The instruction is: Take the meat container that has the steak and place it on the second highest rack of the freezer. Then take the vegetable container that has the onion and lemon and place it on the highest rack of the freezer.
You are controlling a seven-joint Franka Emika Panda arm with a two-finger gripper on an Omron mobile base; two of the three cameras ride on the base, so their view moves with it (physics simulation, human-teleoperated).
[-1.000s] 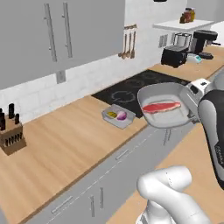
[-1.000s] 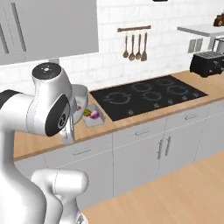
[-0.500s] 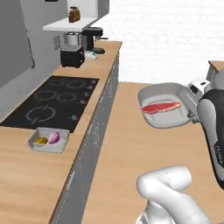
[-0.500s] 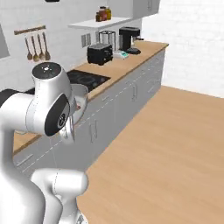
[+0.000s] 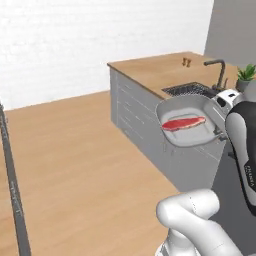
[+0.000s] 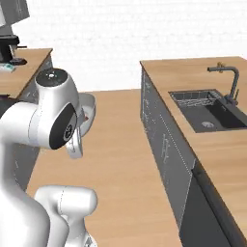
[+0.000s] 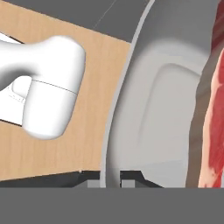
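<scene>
While wood floor (image 5: 75, 150) fills the left of the left base view, the grey meat container (image 5: 187, 122) w/ the steak (image 5: 183, 123) hangs mid-air right of it, in front of the counter (image 5: 155, 70) w/ sink (image 5: 192, 90) and faucet (image 5: 219, 72). In hand view the gripper (image 7: 110, 178) is pinched tight on the container's rim, steak at far right.

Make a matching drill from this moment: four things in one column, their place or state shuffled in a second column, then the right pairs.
Things
1. long flat red steak
2. shallow grey meat container
3. dark metal sink tap
4. small green potted plant

Places or states
A. stands at the dark sink basin in the wooden counter
B. lies inside the grey container
C. held up in the air, its rim clamped in the shut tool
D. sits on the counter beyond the tap, at the right edge of the left base view

Pairs: 1-B, 2-C, 3-A, 4-D
</scene>
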